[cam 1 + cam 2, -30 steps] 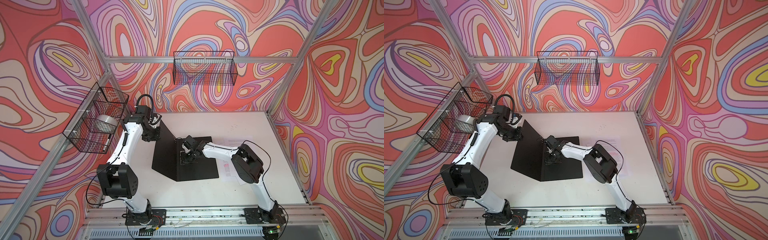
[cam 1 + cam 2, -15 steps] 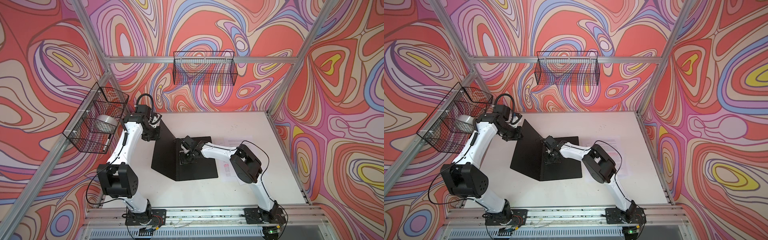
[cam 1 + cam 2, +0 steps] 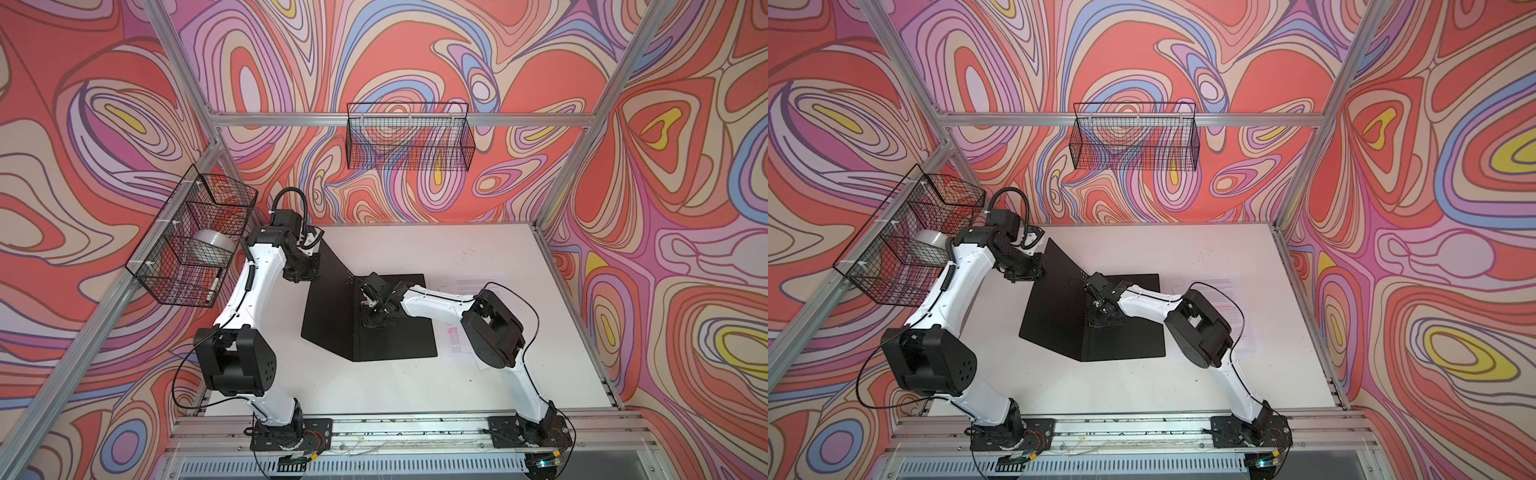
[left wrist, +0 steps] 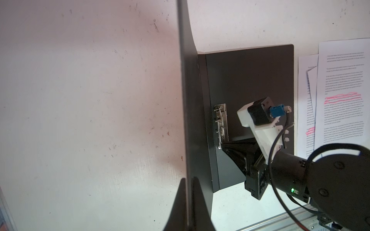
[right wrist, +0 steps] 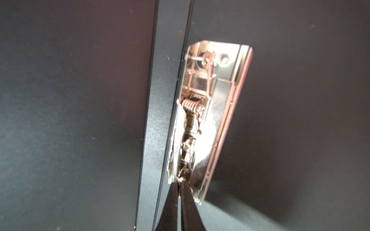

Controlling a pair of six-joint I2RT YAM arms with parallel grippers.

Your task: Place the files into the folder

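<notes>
The folder (image 3: 395, 340) lies open, black inside up, in both top views (image 3: 1121, 340). Its left cover (image 4: 183, 100) stands raised, and my left gripper (image 4: 187, 180) is shut on that cover's edge (image 3: 313, 268). The metal clip (image 5: 206, 112) sits by the spine (image 4: 221, 126). My right gripper (image 5: 179, 183) is shut, its tips pinching the thin wire lever at the clip's near end (image 3: 374, 305). The files (image 3: 473, 282), white sheets with pink highlights (image 4: 340, 100), lie flat on the table right of the folder, partly under my right arm (image 3: 1208, 282).
A wire basket (image 3: 195, 241) holding a tape roll (image 3: 210, 245) hangs on the left wall beside my left arm. Another wire basket (image 3: 409, 137) hangs on the back wall. An aluminium rail (image 3: 374, 424) carrying both arm bases runs along the table's front.
</notes>
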